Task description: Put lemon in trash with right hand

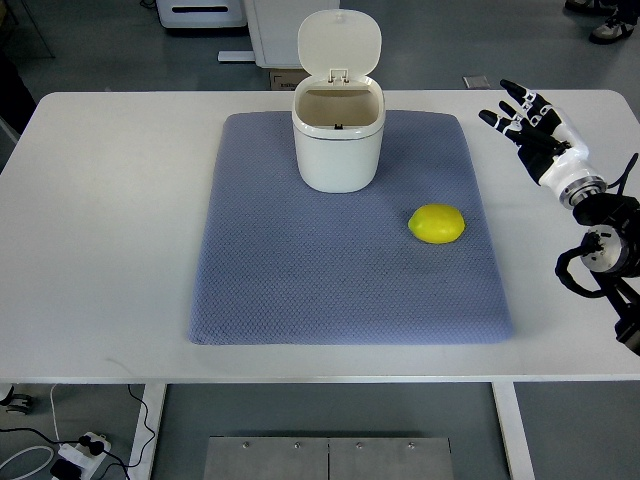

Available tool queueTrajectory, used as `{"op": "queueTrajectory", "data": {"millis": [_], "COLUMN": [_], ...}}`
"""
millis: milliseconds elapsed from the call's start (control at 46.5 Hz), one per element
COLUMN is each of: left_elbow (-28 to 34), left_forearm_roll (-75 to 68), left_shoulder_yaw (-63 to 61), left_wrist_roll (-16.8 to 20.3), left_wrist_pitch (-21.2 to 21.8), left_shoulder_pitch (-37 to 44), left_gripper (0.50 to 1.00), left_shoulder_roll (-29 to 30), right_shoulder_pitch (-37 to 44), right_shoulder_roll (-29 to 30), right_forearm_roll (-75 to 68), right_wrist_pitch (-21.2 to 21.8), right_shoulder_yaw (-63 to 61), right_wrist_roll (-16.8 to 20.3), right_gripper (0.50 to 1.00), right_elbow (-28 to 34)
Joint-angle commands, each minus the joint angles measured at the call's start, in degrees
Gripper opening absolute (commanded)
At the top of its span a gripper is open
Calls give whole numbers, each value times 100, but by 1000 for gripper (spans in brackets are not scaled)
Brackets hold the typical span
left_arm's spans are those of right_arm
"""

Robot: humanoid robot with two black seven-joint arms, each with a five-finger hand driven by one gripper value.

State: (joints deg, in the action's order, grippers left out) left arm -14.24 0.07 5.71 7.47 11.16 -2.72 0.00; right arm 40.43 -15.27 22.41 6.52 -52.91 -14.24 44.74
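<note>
A yellow lemon (437,223) lies on the blue-grey mat (300,260), right of centre. A small white trash bin (338,135) stands at the mat's far middle with its lid flipped up and open. My right hand (525,115) is over the table's far right, beyond the mat's right edge, with fingers spread and holding nothing. It is well to the right of and farther back than the lemon. The left arm is not in view.
The white table (100,220) carries only the mat, bin and lemon. White equipment (290,30) stands beyond the far edge. A person's shoes (605,20) show at the top right. Cables and a power strip (80,455) lie on the floor at the lower left.
</note>
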Motion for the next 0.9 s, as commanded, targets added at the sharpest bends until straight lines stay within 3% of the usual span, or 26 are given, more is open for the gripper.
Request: {"op": "queueTrajectory", "data": {"millis": [0,881], "left_elbow": [0,0], "left_forearm_roll": [1,1], "left_shoulder_yaw": [0,0], "left_wrist_roll": [0,0], "left_wrist_pitch": [0,0], "left_shoulder_pitch": [0,70], "left_gripper": [1000,1000], "left_shoulder_roll": [0,0], "right_shoulder_pitch": [0,17], "right_shoulder_roll": [6,15], "right_forearm_roll": [0,-9], "right_wrist_pitch": [-2,7], "right_shoulder_yaw": [0,0], "right_wrist_roll": [0,0], "right_gripper": [1000,1000], "right_elbow": [-1,-1]}}
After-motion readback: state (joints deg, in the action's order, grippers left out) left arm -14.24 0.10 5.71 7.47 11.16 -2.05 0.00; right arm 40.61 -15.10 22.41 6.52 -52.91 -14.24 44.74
